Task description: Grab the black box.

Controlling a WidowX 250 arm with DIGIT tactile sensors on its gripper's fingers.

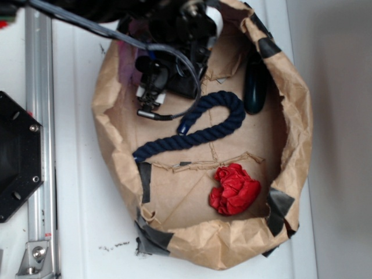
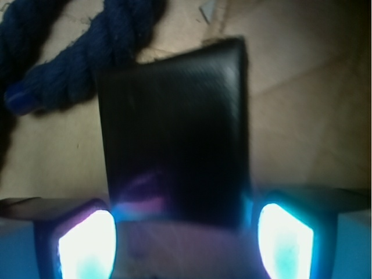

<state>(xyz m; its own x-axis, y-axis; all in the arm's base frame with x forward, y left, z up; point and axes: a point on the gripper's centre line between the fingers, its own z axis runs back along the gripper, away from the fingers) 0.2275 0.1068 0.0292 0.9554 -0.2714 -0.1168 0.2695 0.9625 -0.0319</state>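
Claw point(image 2: 186, 241) sits low in the paper-lined basket point(image 1: 296, 110), upper-left part, w/ the black box point(image 2: 177, 131) directly between its two lit pads point(image 2: 87, 247). Wrist view: box fills the gap, one pad at each lower corner of it, box extending straight ahead from the claw toward the navy rope point(image 2: 75, 64). Pads look to be right at the box's flanks, but whether they're actually pressing or just beside it can't be told; glare hides the contact line. So jaws: spread about box-width, clamped or not = unclear.

Exterior view: arm and cables cover the box almost fully, only a dark edge shows under the claw point(image 1: 152, 96), near the rope's point(image 1: 192, 131) upper end. Red wad point(image 1: 233, 189) lies well apart at the basket's lower right; dark oval thing point(image 1: 256, 87) off near the right wall. Neither is in the way.

Key relation, as a judgement: box is already centred in the jaws, its side faces parallel to the pads, so no sideways shift needed. Next step likely squeeze (if not yet tight), then lift straight up. Risk: puffy, shiny faces may slip; rope end lies near the box's far corner.
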